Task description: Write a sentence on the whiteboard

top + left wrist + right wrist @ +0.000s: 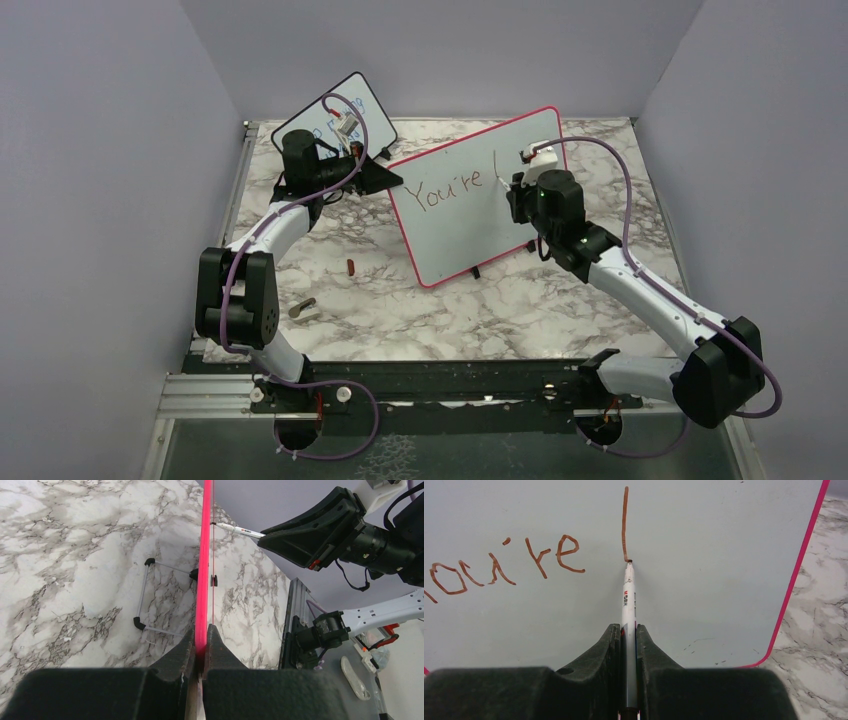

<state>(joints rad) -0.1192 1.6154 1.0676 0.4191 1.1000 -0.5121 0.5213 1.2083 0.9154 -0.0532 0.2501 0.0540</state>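
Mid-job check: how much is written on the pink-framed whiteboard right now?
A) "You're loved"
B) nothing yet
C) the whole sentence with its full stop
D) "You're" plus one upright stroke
D: on the whiteboard the sentence reads only "You're", followed by a single upright stroke, with the tip of the marker at that stroke's lower end.

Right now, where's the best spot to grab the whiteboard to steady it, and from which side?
The whiteboard's thin pink frame, left edge, edge-on from that side, where the left hand pinches it. It stands on small feet; a side pinch keeps the face free for the marker.
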